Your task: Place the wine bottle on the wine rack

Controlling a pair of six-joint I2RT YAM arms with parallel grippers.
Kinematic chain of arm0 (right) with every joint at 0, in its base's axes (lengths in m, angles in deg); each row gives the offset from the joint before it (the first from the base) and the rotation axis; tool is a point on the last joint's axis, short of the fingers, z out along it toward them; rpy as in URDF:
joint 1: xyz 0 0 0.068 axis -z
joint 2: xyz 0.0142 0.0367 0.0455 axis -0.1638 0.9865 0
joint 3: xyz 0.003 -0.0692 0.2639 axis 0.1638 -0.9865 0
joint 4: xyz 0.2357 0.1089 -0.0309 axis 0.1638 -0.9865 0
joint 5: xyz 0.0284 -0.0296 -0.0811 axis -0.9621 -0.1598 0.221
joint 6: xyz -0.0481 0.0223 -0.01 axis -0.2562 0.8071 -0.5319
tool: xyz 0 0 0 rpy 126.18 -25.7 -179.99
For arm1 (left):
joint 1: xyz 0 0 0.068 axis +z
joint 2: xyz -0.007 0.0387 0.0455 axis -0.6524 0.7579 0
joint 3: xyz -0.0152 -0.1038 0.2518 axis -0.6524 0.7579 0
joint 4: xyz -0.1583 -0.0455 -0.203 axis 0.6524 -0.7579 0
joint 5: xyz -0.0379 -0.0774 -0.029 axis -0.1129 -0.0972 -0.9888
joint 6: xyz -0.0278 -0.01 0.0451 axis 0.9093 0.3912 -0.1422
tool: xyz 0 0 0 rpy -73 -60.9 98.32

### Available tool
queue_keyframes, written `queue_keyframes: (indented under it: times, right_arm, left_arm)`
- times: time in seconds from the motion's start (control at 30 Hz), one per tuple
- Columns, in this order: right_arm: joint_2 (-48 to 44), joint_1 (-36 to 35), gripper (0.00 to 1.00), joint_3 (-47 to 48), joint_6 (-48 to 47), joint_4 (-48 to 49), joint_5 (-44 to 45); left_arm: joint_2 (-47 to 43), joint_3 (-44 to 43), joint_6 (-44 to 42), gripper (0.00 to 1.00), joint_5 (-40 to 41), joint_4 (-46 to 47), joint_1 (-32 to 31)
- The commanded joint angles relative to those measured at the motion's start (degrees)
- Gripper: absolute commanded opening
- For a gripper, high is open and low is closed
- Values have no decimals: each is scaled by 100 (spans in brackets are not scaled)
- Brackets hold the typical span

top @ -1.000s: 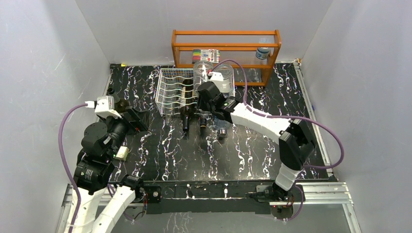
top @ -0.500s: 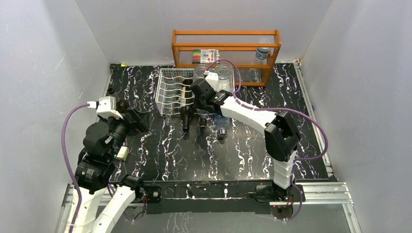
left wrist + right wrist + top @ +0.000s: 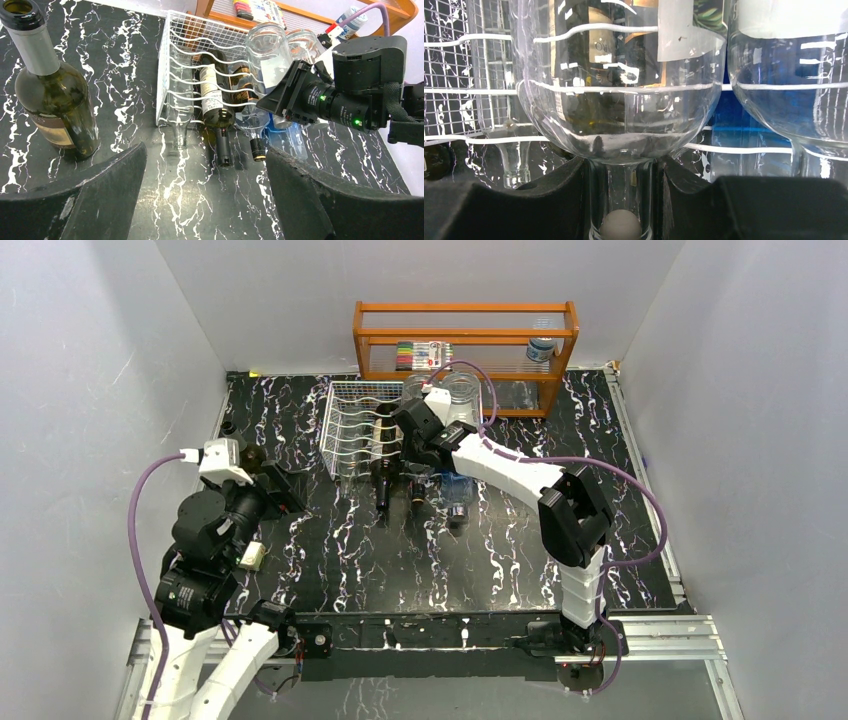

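Wine bottle (image 3: 619,100) of clear glass lies in an upper cradle of the white wine rack (image 3: 172,65), beside a second clear bottle (image 3: 784,75), its neck clamped by the right gripper (image 3: 620,192). The left gripper (image 3: 205,200) hangs wide open and empty near an upright green bottle (image 3: 55,95) on the table (image 3: 500,560).

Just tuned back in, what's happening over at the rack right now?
The right gripper is shut on the neck of a clear bottle, whose body lies base-first in the upper part of the white wine rack, beside a second clear bottle. Dark bottles lie in the row below. The left gripper is open, off to the left, near an upright green bottle that it isn't touching.
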Motion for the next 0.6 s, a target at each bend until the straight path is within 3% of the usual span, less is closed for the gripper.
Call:
queue_keyframes:
  times: [0.0, 0.1, 0.17, 0.33, 0.57]
  right_arm:
    - [-234, 55, 46, 600, 74, 952, 645]
    - [-276, 55, 66, 613, -29, 834, 670]
    - [-365, 55, 72, 556, -83, 811, 639]
    - [-755, 59, 81, 191, -91, 866, 626]
    - [-1746, 55, 84, -616, -97, 960, 705]
  left_arm:
    - [124, -105, -90, 88, 59, -20, -19]
    - [200, -156, -132, 88, 55, -63, -24]
    - [296, -242, -195, 90, 34, -144, -20]
    - [678, -460, -306, 95, -81, -358, -23]
    - [1297, -783, -287, 98, 226, -679, -26]
